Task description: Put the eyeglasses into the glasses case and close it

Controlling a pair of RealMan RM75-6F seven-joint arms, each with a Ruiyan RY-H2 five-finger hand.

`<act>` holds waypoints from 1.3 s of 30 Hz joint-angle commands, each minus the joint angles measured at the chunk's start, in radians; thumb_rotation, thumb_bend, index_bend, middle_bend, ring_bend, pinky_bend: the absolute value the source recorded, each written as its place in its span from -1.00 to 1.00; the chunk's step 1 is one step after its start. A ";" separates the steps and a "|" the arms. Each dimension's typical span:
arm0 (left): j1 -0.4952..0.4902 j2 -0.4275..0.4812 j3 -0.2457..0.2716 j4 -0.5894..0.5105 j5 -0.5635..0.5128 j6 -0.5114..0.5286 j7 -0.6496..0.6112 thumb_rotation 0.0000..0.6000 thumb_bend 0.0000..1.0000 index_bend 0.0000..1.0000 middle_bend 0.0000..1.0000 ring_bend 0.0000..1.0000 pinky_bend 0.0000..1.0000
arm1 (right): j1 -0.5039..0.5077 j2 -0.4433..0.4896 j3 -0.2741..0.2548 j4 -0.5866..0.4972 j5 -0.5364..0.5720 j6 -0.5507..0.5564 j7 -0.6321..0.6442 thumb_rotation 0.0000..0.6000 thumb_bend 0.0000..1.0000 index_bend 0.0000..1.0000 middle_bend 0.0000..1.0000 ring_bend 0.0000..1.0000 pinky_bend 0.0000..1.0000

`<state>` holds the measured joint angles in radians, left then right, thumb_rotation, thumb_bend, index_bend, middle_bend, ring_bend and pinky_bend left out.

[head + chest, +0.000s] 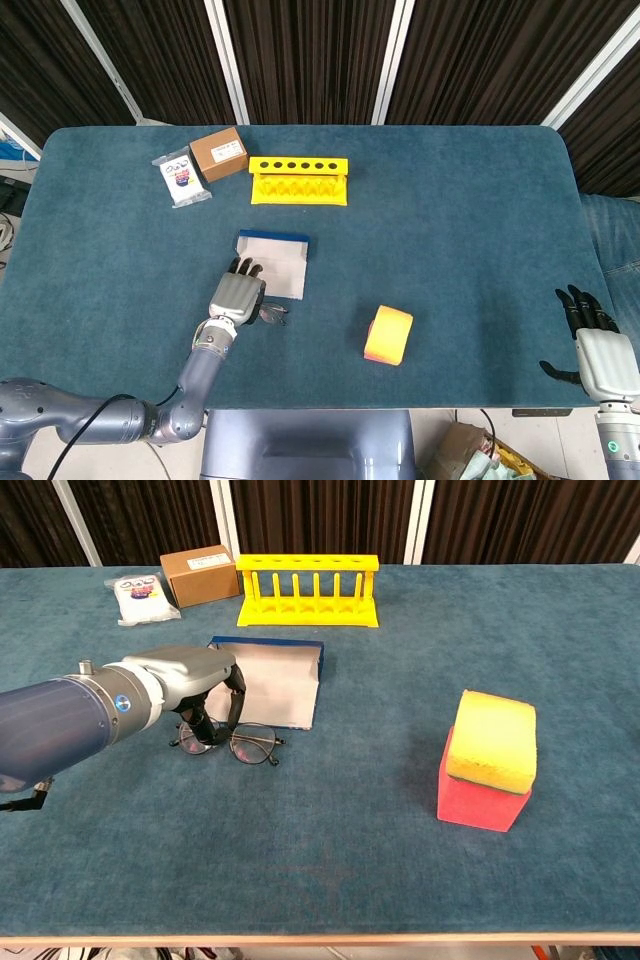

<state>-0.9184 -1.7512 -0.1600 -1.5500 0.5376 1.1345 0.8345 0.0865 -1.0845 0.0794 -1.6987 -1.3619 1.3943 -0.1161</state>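
Note:
The eyeglasses (252, 746) are thin and dark-framed, with round lenses; they sit low over the blue table just in front of the glasses case (272, 681). The case lies open, pale grey inside with a blue far edge (273, 237). My left hand (178, 679) arches over the left lens, its fingers curled down around the frame and gripping it. From the head view, the left hand (238, 293) covers most of the eyeglasses (274, 314). My right hand (598, 348) hangs beyond the table's right front corner, fingers spread, holding nothing.
A yellow test-tube rack (308, 590) stands behind the case. At the far left are a brown box (201, 573) and a white packet (141, 596). A yellow and red sponge block (488, 758) sits to the right. The table's front edge is close below.

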 commanded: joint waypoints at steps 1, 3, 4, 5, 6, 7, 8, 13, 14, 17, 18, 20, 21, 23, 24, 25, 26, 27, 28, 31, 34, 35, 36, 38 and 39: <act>0.001 -0.001 0.000 0.003 -0.001 0.002 0.001 1.00 -0.19 0.11 -0.68 -1.00 -1.00 | 0.000 0.000 0.000 -0.002 0.002 -0.001 -0.001 1.00 -1.00 -1.00 -1.00 -1.00 -0.58; 0.001 -0.002 0.000 0.004 -0.003 0.001 0.003 1.00 -0.19 0.11 -0.68 -1.00 -1.00 | 0.000 0.001 0.001 -0.003 0.004 -0.001 -0.002 1.00 -1.00 -1.00 -1.00 -1.00 -0.58; 0.001 -0.002 0.000 0.005 -0.003 0.001 0.005 1.00 -0.19 0.11 -0.68 -1.00 -1.00 | 0.000 0.001 0.001 -0.004 0.005 -0.001 -0.002 1.00 -1.00 -1.00 -1.00 -1.00 -0.58; 0.001 -0.003 -0.001 0.007 -0.004 0.001 0.006 1.00 -0.19 0.11 -0.68 -1.00 -1.00 | 0.000 0.001 0.001 -0.004 0.005 -0.001 -0.002 1.00 -1.00 -1.00 -1.00 -1.00 -0.58; 0.001 -0.003 -0.001 0.009 -0.006 0.001 0.008 1.00 -0.19 0.10 -0.68 -1.00 -1.00 | 0.000 0.001 0.001 -0.005 0.006 -0.002 -0.002 1.00 -1.00 -1.00 -1.00 -1.00 -0.58; 0.001 -0.004 -0.001 0.011 -0.008 0.000 0.011 1.00 -0.19 0.10 -0.68 -1.00 -1.00 | 0.000 0.001 0.001 -0.005 0.006 -0.002 -0.002 1.00 -1.00 -1.00 -1.00 -1.00 -0.58; 0.000 -0.005 0.000 0.014 -0.011 0.000 0.015 1.00 -0.19 0.10 -0.68 -1.00 -1.00 | 0.001 0.001 0.001 -0.005 0.006 -0.003 -0.003 1.00 -1.00 -1.00 -1.00 -1.00 -0.58; -0.002 -0.011 -0.005 0.019 -0.013 0.002 0.021 1.00 -0.15 0.11 -0.68 -1.00 -1.00 | 0.001 0.003 0.002 -0.010 0.008 -0.003 -0.001 1.00 -1.00 -1.00 -1.00 -1.00 -0.58; -0.002 -0.011 -0.006 0.018 -0.011 0.004 0.021 1.00 -0.12 0.12 -0.67 -1.00 -1.00 | 0.001 0.003 0.002 -0.010 0.009 -0.004 0.000 1.00 -1.00 -1.00 -1.00 -1.00 -0.58; 0.000 -0.009 -0.012 0.010 -0.008 0.011 0.020 1.00 -0.08 0.14 -0.65 -1.00 -1.00 | 0.001 0.003 0.002 -0.010 0.009 -0.005 0.002 1.00 -1.00 -1.00 -1.00 -1.00 -0.58; 0.000 -0.008 -0.014 0.007 -0.008 0.014 0.020 1.00 -0.07 0.15 -0.65 -1.00 -1.00 | 0.001 0.003 0.002 -0.010 0.009 -0.004 0.003 1.00 -1.00 -1.00 -1.00 -1.00 -0.58; 0.001 -0.007 -0.017 0.002 -0.008 0.018 0.020 1.00 -0.06 0.15 -0.65 -1.00 -1.00 | 0.001 0.003 0.002 -0.010 0.009 -0.004 0.004 1.00 -1.00 -1.00 -1.00 -1.00 -0.58; 0.001 -0.005 -0.019 -0.002 -0.008 0.020 0.021 1.00 -0.06 0.15 -0.65 -1.00 -1.00 | 0.001 0.003 0.002 -0.010 0.009 -0.003 0.004 1.00 -1.00 -1.00 -1.00 -1.00 -0.58; 0.001 -0.001 -0.024 -0.011 -0.012 0.026 0.025 1.00 -0.06 0.15 -0.65 -1.00 -1.00 | 0.001 0.003 0.002 -0.010 0.008 -0.003 0.006 1.00 -1.00 -1.00 -1.00 -1.00 -0.58; -0.001 0.002 -0.027 -0.017 -0.015 0.030 0.029 1.00 -0.06 0.15 -0.65 -1.00 -1.00 | 0.001 0.003 0.002 -0.010 0.008 -0.003 0.007 1.00 -1.00 -1.00 -1.00 -1.00 -0.58; -0.002 0.004 -0.030 -0.021 -0.017 0.033 0.033 1.00 -0.06 0.15 -0.65 -1.00 -1.00 | 0.001 0.003 0.002 -0.010 0.008 -0.003 0.007 1.00 -1.00 -1.00 -1.00 -1.00 -0.58; -0.003 0.005 -0.033 -0.024 -0.020 0.037 0.036 1.00 -0.06 0.15 -0.65 -1.00 -1.00 | 0.001 0.003 0.002 -0.009 0.009 -0.004 0.007 1.00 -1.00 -1.00 -1.00 -1.00 -0.58; -0.005 0.007 -0.038 -0.028 -0.023 0.042 0.041 1.00 -0.06 0.15 -0.65 -1.00 -1.00 | 0.001 0.003 0.002 -0.011 0.008 -0.004 0.008 1.00 -1.00 -1.00 -1.00 -1.00 -0.58; -0.008 0.008 -0.043 -0.031 -0.026 0.046 0.044 1.00 -0.06 0.15 -0.65 -1.00 -1.00 | 0.001 0.004 0.002 -0.012 0.008 -0.004 0.007 1.00 -1.00 -1.00 -1.00 -1.00 -0.58; -0.021 0.008 -0.072 -0.035 -0.043 0.057 0.056 1.00 -0.06 0.15 -0.65 -1.00 -1.00 | 0.001 0.003 0.002 -0.011 0.009 -0.005 0.007 1.00 -1.00 -1.00 -1.00 -1.00 -0.58; -0.043 0.004 -0.101 -0.024 -0.058 0.068 0.079 1.00 -0.06 0.15 -0.65 -1.00 -1.00 | 0.001 0.003 0.002 -0.011 0.010 -0.004 0.007 1.00 -1.00 -1.00 -1.00 -1.00 -0.58; -0.053 0.000 -0.112 -0.015 -0.067 0.073 0.091 1.00 -0.06 0.15 -0.65 -1.00 -1.00 | 0.000 0.003 0.002 -0.011 0.010 -0.004 0.007 1.00 -1.00 -1.00 -1.00 -1.00 -0.58; -0.070 -0.008 -0.131 0.002 -0.085 0.079 0.111 1.00 -0.06 0.15 -0.65 -1.00 -1.00 | 0.001 0.003 0.002 -0.011 0.011 -0.004 0.007 1.00 -1.00 -1.00 -1.00 -1.00 -0.58; -0.093 -0.020 -0.154 0.026 -0.110 0.088 0.137 1.00 -0.06 0.15 -0.65 -1.00 -1.00 | 0.001 0.003 0.002 -0.012 0.012 -0.005 0.006 1.00 -1.00 -1.00 -1.00 -1.00 -0.58; -0.108 -0.029 -0.167 0.044 -0.124 0.093 0.155 1.00 -0.06 0.15 -0.65 -1.00 -1.00 | 0.001 0.003 0.002 -0.012 0.012 -0.005 0.005 1.00 -1.00 -1.00 -1.00 -1.00 -0.58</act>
<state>-1.0025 -1.7655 -0.3044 -1.5316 0.4364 1.2162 0.9637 0.0872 -1.0813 0.0813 -1.7104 -1.3499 1.3894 -0.1107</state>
